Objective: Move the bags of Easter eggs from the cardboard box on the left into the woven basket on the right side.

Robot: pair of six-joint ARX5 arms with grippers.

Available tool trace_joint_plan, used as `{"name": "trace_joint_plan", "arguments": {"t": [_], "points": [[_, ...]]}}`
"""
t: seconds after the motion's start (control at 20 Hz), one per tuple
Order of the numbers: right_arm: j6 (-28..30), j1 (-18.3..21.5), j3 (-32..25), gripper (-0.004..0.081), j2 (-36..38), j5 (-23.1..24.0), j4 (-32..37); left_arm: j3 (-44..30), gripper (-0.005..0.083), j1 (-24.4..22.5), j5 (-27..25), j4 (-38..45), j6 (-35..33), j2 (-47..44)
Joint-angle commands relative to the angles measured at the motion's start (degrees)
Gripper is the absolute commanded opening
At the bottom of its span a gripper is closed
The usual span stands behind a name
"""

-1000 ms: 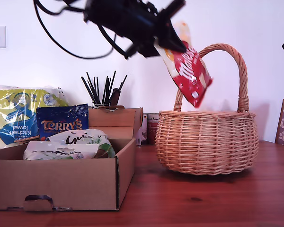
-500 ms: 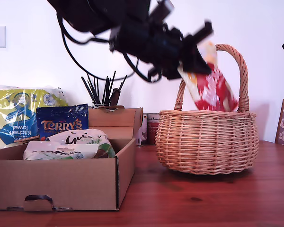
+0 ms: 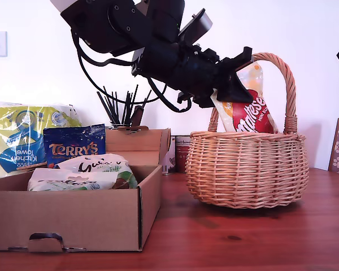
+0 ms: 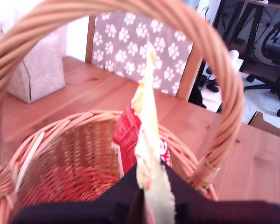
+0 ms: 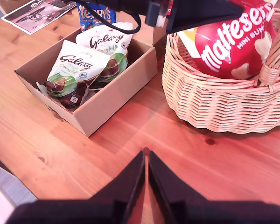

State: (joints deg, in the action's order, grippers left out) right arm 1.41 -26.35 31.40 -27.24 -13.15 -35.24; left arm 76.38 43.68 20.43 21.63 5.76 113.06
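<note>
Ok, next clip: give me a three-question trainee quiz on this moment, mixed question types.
1. True or false: my first gripper is shut on the red bag.
2. Which is still in the cardboard box? A) two white-and-green bags B) the red bag C) the kitchen towel pack
3. Fill in: my second gripper hangs above the bare ____.

Key
1. True: its jaws pinch the bag's top edge under the handle of the basket, with the bag's lower part inside the rim.
2. A: the second wrist view shows both white-and-green bags in the box.
3. table, its jaws closed on nothing.
</note>
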Motion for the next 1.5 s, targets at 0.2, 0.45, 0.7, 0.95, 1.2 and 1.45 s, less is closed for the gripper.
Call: {"name": "trace_joint_plan", "arguments": {"t": [0.2,0.45,0.7,0.95,1.2,1.45], "points": [[0.1,-0.3,0.6,-0.0012,0.0,-0.3,0.2,0.0,0.0339,0.2,-9.6,3.1,-8.4,1.4],[0.1,-0.3,0.6,-0.0012,0.0,-0.3,0.2,0.6,0.0303,-0.1,-18.0,-2.0,-18.3,-1.3],[0.1,-0.3,0.6,-0.0012,0.0,-0.3,0.2,0.6,-0.0021,-0.1,-18.5,-21.6,-21.3,-12.3],[0.1,-0.3,0.6,-0.0012,0.0,-0.3,0.2,-2.4,-0.0024,-3.7,-15.0,-40.9,-19.4,-25.2],[0.1,-0.3,0.6,-0.0012,0.0,-0.2,0.2,-20.5,-0.0024,-9.8,-14.0,-38.4,-16.7,-40.2],[0.1,-0.3,0.6,-0.0012,0.0,-0.2,0.2,-36.0,-0.0024,-15.4,-10.4,-38.8,-18.5,-56.1]]}}
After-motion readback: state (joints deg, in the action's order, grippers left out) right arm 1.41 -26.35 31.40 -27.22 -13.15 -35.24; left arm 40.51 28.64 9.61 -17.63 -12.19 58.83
